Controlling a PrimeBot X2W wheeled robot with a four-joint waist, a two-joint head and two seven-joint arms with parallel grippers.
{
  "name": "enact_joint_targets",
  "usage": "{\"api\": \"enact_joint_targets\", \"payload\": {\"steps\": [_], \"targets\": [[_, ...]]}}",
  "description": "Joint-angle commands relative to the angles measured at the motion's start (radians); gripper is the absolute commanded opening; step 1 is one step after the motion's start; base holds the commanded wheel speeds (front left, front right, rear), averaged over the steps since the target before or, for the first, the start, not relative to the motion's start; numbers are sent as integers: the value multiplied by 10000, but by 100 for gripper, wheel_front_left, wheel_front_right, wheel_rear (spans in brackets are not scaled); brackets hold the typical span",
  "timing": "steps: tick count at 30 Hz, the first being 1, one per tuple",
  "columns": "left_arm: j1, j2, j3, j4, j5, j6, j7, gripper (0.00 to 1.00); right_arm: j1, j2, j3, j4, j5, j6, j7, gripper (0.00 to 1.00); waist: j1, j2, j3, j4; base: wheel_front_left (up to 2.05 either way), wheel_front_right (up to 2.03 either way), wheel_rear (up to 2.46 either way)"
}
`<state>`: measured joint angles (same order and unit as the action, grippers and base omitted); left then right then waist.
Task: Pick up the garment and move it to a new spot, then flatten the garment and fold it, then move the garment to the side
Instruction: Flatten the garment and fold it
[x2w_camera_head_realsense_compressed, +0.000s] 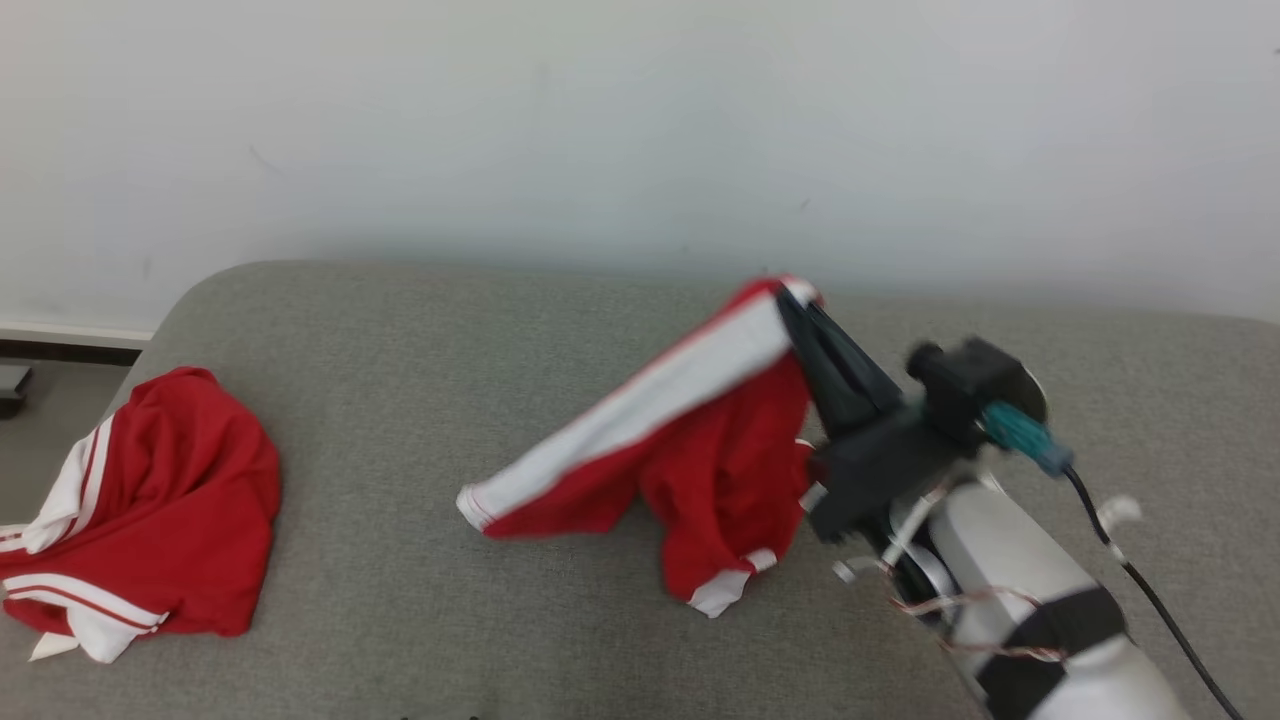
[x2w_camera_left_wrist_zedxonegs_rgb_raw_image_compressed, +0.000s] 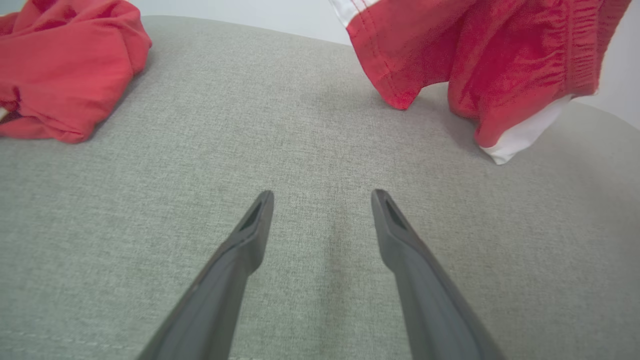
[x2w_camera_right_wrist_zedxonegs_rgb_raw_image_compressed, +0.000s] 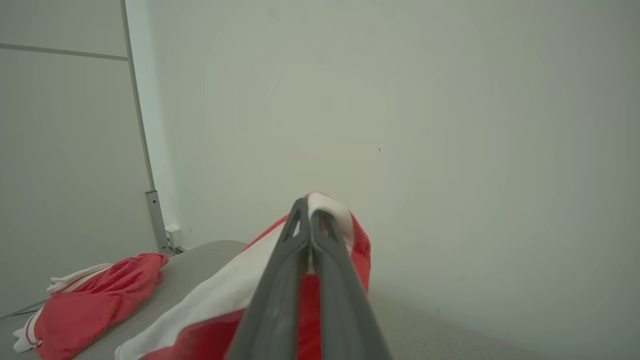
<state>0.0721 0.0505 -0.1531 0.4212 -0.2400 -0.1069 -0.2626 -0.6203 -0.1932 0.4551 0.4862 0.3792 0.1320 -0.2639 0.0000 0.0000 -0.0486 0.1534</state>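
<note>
**Right gripper (x2w_camera_head_realsense_compressed: 795, 300) had the garment (x2w_camera_head_realsense_compressed: 700, 450) pinched by one corner, lifted over the couch**

Its fingers were pressed tight on the white-striped edge, and the rest of the red cloth drooped to about the grey woven cushion (x2w_camera_head_realsense_compressed: 450, 380), right of centre. The left gripper (x2w_camera_left_wrist_zedxonegs_rgb_raw_image_compressed: 322, 197) hovered spread wide, holding nothing. Thin, slick fabric (sportswear, I'd guess) could've slid out of that small pinch, or the trailing hem could've dragged and bunched. Another red heap (x2w_camera_head_realsense_compressed: 170, 480) sat far left.
</note>
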Motion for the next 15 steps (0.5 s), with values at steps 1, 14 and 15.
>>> {"api": "enact_joint_targets", "payload": {"steps": [1, 14, 15], "targets": [[100, -3, 30, -45, -37, -33, -34, 100, 350, -273, -117, 162, 82, -26, -6, 0, 0, 0, 34, -111, 0, 0, 0], [-295, -3, -95, -302, -50, -75, -34, 100, 2721, -1074, -1225, 2320, -200, -26, -5, 46, 0, 0, 270, -1096, 0, 0, 0], [-340, -3, -126, -336, -75, -77, -34, 100, 2736, -973, -1357, 2390, -243, -26, -8, 100, 0, 0, 289, -1121, 0, 0, 0]]}}
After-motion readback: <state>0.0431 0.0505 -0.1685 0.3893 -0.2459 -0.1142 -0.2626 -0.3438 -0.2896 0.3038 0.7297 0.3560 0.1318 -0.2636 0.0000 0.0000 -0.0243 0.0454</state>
